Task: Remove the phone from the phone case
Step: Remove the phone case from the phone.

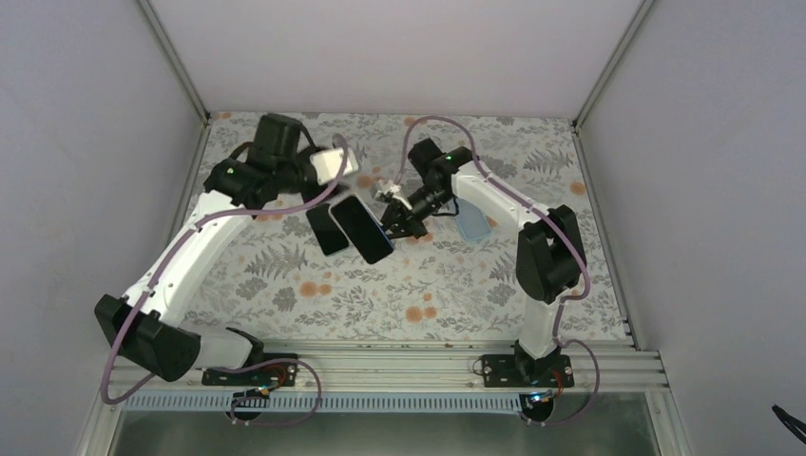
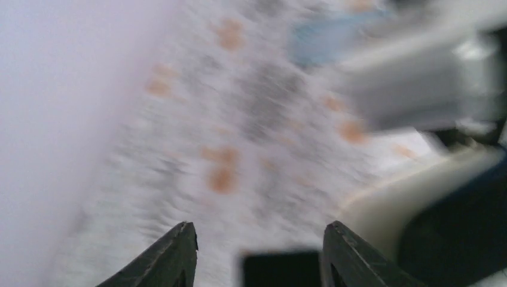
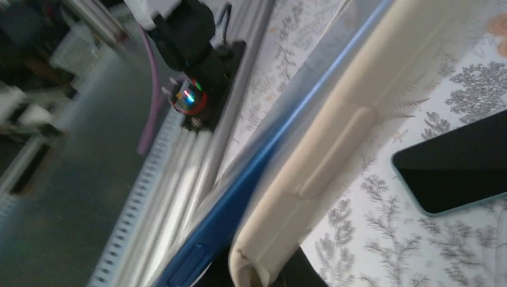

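Observation:
My right gripper (image 1: 394, 223) is shut on the end of a cream phone case (image 3: 335, 137) and holds it tilted above the table. A blue phone (image 3: 239, 197) sits in the case, and its side edge stands a little apart from the case's rim. In the top view the held phone (image 1: 361, 228) shows its dark screen. In the right wrist view the right gripper (image 3: 281, 272) is mostly hidden under the case. My left gripper (image 1: 321, 195) is open and empty, just left of the held phone. The left wrist view is blurred: the left gripper (image 2: 263, 245) has wide-apart fingers (image 2: 176, 254), and the case (image 2: 412, 197) is at the right.
A second dark phone (image 1: 328, 230) with a teal edge lies flat on the flowered cloth beside the held one, and also shows in the right wrist view (image 3: 454, 161). A light blue case (image 1: 472, 225) lies right of the right gripper. Enclosure walls stand on three sides.

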Available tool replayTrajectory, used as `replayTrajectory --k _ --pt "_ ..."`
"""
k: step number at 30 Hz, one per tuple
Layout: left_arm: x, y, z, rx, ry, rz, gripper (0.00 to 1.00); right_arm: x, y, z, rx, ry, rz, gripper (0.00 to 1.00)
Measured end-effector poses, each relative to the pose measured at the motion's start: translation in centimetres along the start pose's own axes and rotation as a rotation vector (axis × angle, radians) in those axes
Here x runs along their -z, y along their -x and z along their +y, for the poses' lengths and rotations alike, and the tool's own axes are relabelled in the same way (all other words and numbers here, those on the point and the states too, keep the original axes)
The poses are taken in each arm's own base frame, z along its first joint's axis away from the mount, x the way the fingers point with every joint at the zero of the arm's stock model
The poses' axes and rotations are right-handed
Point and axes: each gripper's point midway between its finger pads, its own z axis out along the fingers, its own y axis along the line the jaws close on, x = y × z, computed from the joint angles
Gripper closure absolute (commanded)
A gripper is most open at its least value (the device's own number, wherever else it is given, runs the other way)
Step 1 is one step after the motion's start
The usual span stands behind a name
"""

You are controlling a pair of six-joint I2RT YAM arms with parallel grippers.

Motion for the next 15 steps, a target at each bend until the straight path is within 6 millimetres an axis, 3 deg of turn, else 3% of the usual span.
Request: replayTrajectory --k 2,4,6,9,15 --pt "1.4 2.9 4.3 -0.057 0.201 -0.121 0.36 1.0 -0.3 0.3 -0.06 0.018 -0.033 0.97" --pt "3.8 5.0 8.1 -0.094 0.39 -0.208 0.2 1.2 0.0 1.6 -0.099 0.07 -0.066 0.97" --pt "6.1 6.2 10.1 -0.118 0.518 -0.255 0.07 1.5 0.4 2.0 -0.12 0.087 -0.091 0.97" --pt "9.5 7.6 11.1 -0.151 0.645 -0.313 0.0 3.0 0.9 1.4 -0.199 0.088 -0.144 0.97" --pt "14.0 9.8 11.0 -0.185 0.795 -0.384 0.0 10.2 2.1 -6.3 -0.396 -0.053 -0.321 0.97"
